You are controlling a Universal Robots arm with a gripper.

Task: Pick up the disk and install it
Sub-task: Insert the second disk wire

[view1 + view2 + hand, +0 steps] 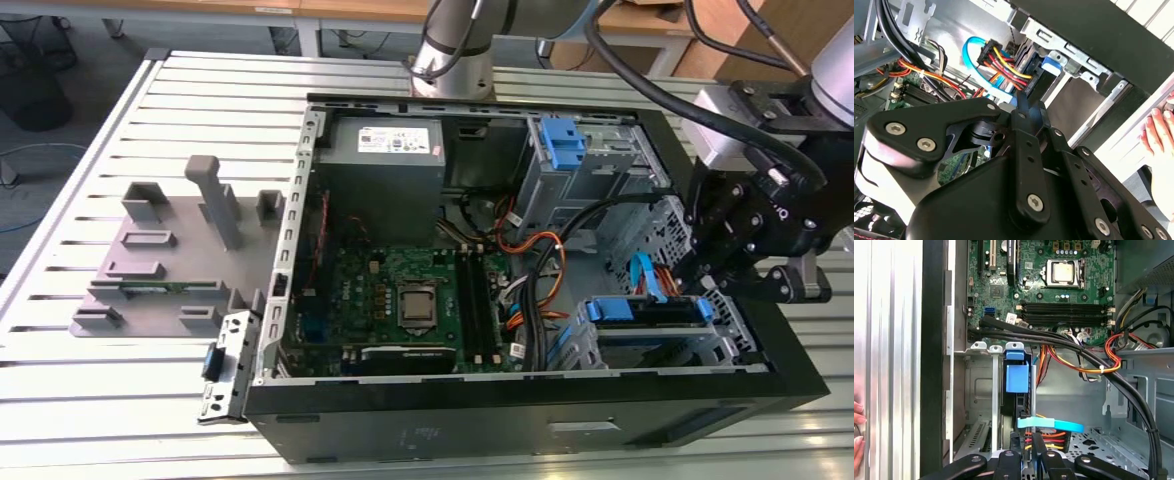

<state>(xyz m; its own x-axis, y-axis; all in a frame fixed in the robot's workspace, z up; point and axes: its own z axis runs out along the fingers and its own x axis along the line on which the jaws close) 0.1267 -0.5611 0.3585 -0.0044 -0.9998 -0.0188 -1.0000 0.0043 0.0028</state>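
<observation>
The disk (650,312) sits in the metal cage (721,345) at the computer case's (534,420) front corner, its long axis across the cage. The gripper (747,262) hangs just above it (fingers slightly apart, holding nothing), by the blue cable (1050,424).

A light blue data cable (1050,424) is seen just ahead of the jaws, beside red-yellow-black power wires (1046,436). Farther beyond them, a motherboard (1044,285) with its CPU socket (1064,272) is mounted.

blue disk carrier (1017,376), green motherboard (1054,285)
</observation>
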